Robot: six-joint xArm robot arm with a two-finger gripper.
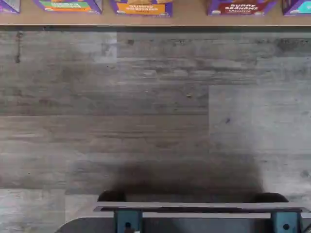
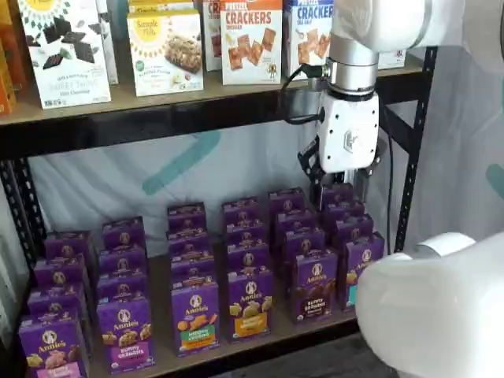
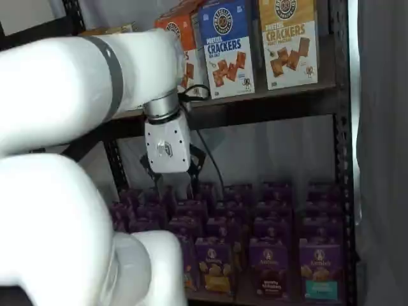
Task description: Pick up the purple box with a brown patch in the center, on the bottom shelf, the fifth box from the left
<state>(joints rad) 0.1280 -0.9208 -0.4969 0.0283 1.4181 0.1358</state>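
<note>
We see the purple box (image 2: 316,284) standing up straight at the front of its row on the bottom shelf (image 2: 260,340). It has brown cookies and a brown band on its face. In another shelf view we see it again (image 3: 269,266), between a purple box with a yellow band (image 3: 215,265) and one with a teal band (image 3: 320,268).

The claw (image 2: 343,179) hangs from the white arm, high over the floor in front of the rows and below the upper shelf (image 2: 197,110). The purple box is lower down and farther back, well apart from the claw. Nothing is in the claw, and its black fingers stand wide apart. The wrist view shows the gray floor (image 1: 155,121) and the box fronts along the shelf edge.
</note>
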